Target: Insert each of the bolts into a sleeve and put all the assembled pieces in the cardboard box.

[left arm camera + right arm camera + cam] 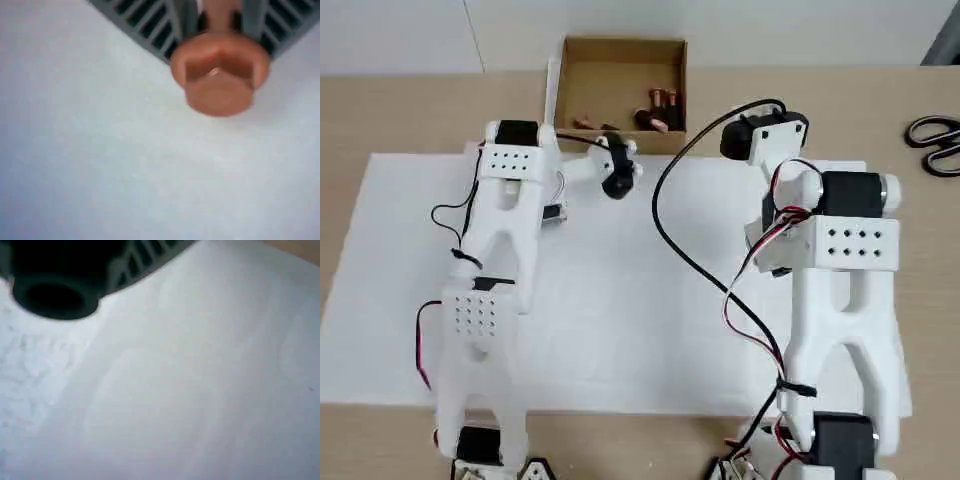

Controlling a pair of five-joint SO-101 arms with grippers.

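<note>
My left gripper [218,20] is shut on a copper-coloured bolt [217,75]. Its hexagonal head points at the wrist camera and hangs just above the white mat. My right gripper [65,262] is shut on a black sleeve [55,297], whose open bore faces the wrist camera close over the mat. In the high view the left arm [510,200] stands at the mat's far left and the right arm [840,235] at its far right, well apart. The cardboard box [570,85] sits beyond the mat's far edge and holds several copper and black pieces [660,108].
A white mat [640,320] covers the table between the arms. Black-handled scissors [935,140] lie on the bare table at the far right. A black cable [670,215] loops over the mat between the arms.
</note>
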